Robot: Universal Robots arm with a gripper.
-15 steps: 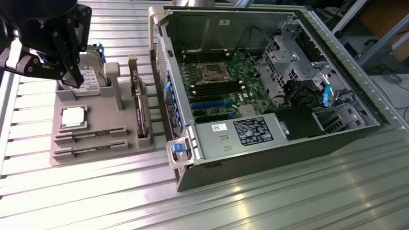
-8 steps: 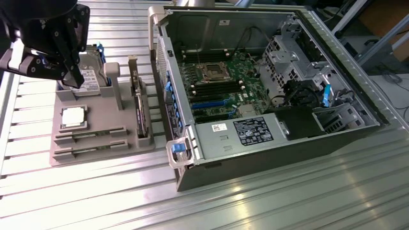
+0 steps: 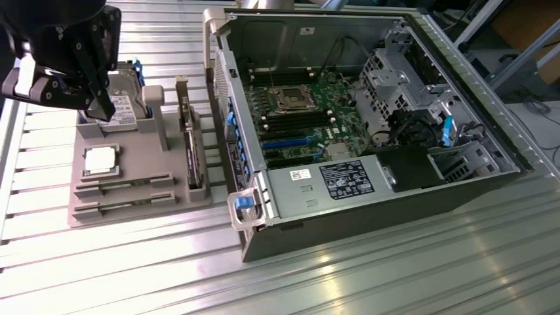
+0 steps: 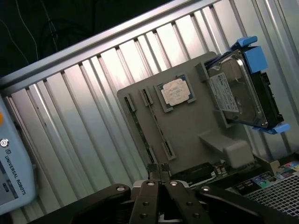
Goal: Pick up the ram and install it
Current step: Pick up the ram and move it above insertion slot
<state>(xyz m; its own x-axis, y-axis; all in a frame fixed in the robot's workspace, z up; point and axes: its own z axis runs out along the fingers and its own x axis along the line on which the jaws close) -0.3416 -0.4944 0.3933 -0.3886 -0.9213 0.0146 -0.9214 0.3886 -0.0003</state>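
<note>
Exterior view, going left to right: gripper (image 3: 99,108) is hanging at the far left, over the drive (image 3: 122,100) standing at the back end of the tray (image 3: 140,213). In the wrist view the gripper (image 4: 158,173) is showing its fingers (image 4: 150,184) pressed together with nothing between them, so it is carrying nothing.

CPU (image 3: 101,161) is lying flat mid-tray, in front of the drive. Ram (image 3: 122,186) is sitting on edge in the front holders, with a second ram (image 3: 120,205) in the row just in front of it. Both are parked in the tray, well apart from the gripper. Card (image 3: 193,152) is standing upright along the tray's right edge.

Right of the tray, the case (image 3: 368,216) is lying open on the slatted table (image 3: 394,275), exposing the motherboard (image 3: 298,111), with the PSU (image 3: 343,180) at the front.

Wrist view is looking down on the same tray (image 4: 196,135): ram (image 4: 140,128) and second ram (image 4: 157,123) are reading as thin edge-on strips beside the CPU (image 4: 176,91), with the drive (image 4: 238,91) beyond in its blue bracket. A pendant (image 4: 10,172) is lying off the tray on the table (image 4: 84,107).
</note>
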